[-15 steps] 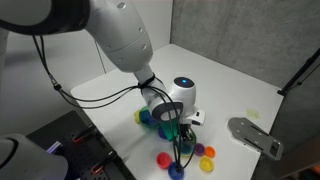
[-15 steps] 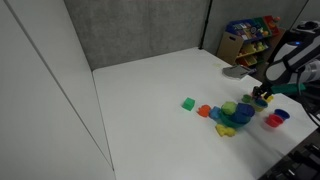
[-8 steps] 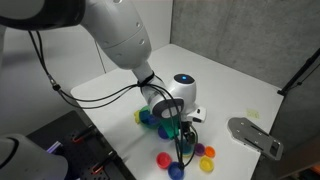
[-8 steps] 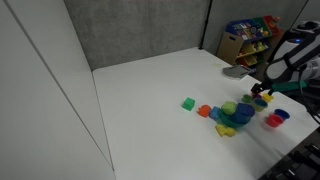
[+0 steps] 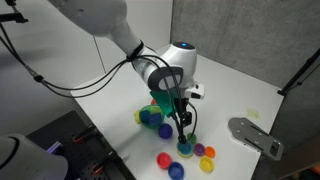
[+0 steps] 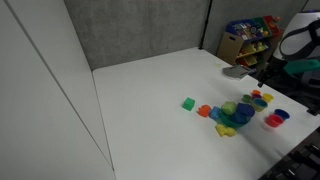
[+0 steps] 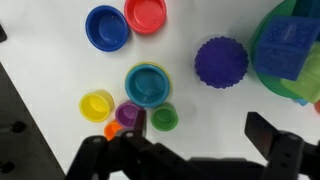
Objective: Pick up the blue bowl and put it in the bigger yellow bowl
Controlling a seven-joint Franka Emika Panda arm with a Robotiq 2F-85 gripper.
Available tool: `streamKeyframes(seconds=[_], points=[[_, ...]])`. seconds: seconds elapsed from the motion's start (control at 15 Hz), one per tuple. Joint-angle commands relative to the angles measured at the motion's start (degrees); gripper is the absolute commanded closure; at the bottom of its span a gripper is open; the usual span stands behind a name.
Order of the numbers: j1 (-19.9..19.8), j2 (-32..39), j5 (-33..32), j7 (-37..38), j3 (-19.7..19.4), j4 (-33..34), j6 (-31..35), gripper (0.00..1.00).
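White table (image 5: 250,75) carries a cluster of small plastic cups and bowls. Gripper (image 7: 195,150) sits at the bottom of the wrist view, fingers spread wide, nothing between them. Other blue bowl (image 7: 107,27): round, shallow, mid-blue, lying loose at upper left, touching the red bowl (image 7: 146,14) beside it. Small yellow bowl (image 7: 97,104) below, well apart.

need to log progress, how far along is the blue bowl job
Done, it seems: the blue bowl sits inside the yellow bowl, whose rim shows around it. In hand: nothing; the gripper hangs open and empty above them. Left: probably only backing the gripper off.
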Motion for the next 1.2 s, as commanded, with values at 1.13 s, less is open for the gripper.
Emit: streamKeyframes(seconds=[1.13], points=[[0.10, -42.72, -4.65, 0.14, 10.16, -5.26, -41.04, 0.00]])
